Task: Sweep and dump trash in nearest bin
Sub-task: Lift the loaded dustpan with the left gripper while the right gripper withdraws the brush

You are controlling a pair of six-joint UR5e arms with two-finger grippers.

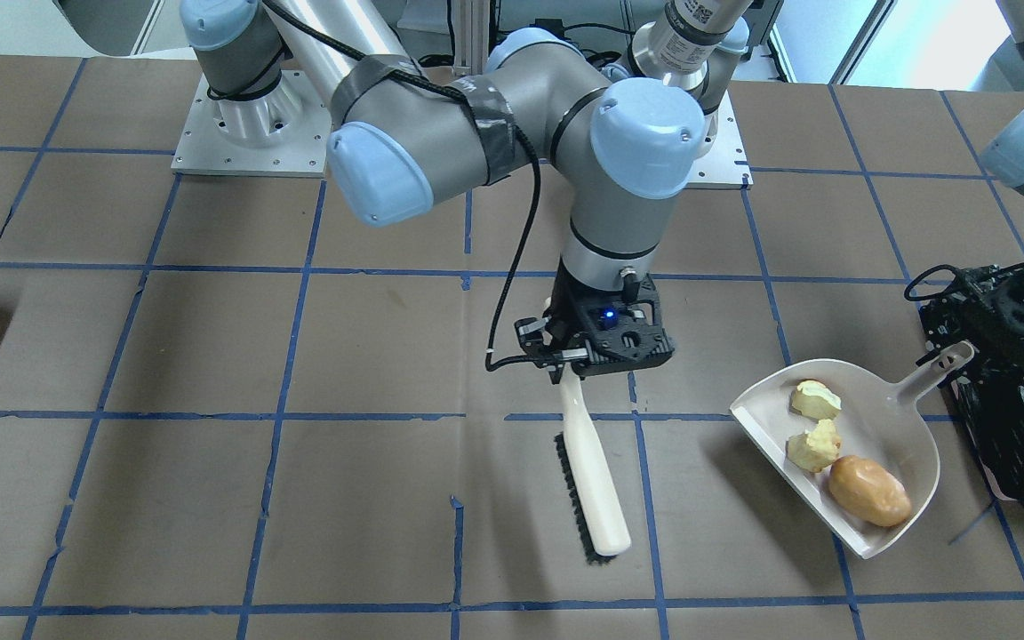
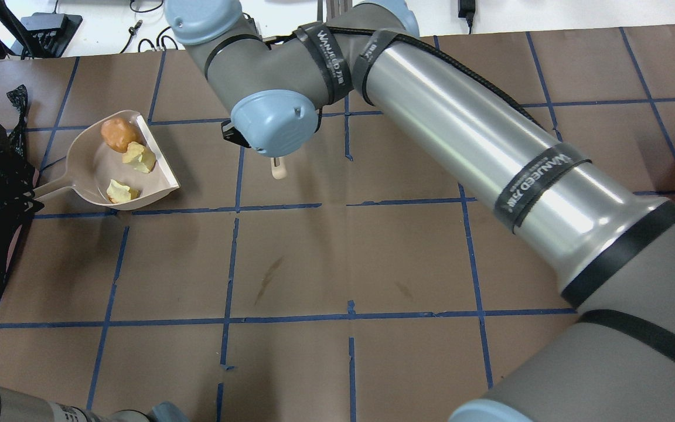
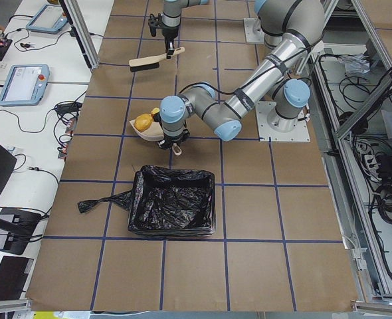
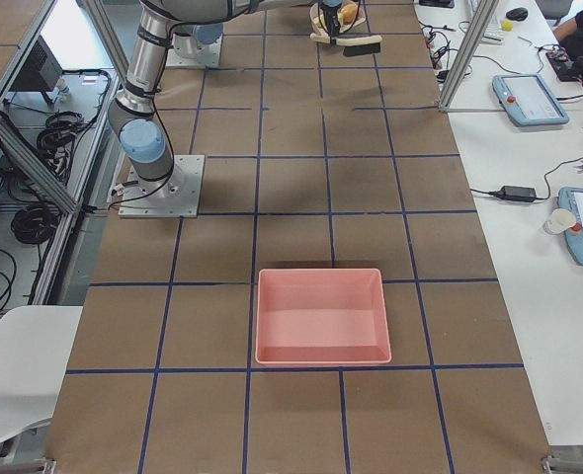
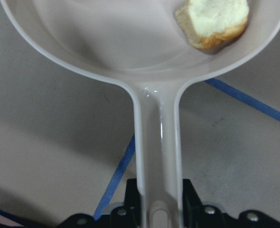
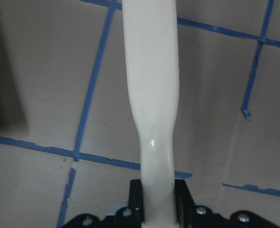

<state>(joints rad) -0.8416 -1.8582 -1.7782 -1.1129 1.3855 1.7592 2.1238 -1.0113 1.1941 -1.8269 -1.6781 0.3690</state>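
Right arm (image 1: 512, 124) nearest, trash (image 1: 832, 449) lying in the dustpan (image 1: 899, 418) beside the bin (image 1: 1023, 427)

From across the table (image 1: 210, 356), the right gripper (image 1: 565, 360) is clamped on a brush (image 1: 596, 480). Its long axis runs toward the camera, bristles along its left edge in this view, with open table on either side. The dustpan's lip faces the table's middle and its handle points at the bin. A tan lump (image 1: 869, 490), a yellow-green chunk (image 1: 815, 445) and a crusted chunk (image 1: 815, 399) sit inside.

Overhead, the dustpan lies near the table's left edge, just beside the black bag and well apart from the brush.

In the left side view, the bin's mouth gapes, with the dustpan just beyond its far rim.

In the right side view, a pink tray (image 4: 319, 275) sits well apart from the brush.

On the left wrist, the left gripper (image 5: 159, 194) is closed tight on the dustpan's handle.

On the right wrist, the jaws are pinched on the brush handle
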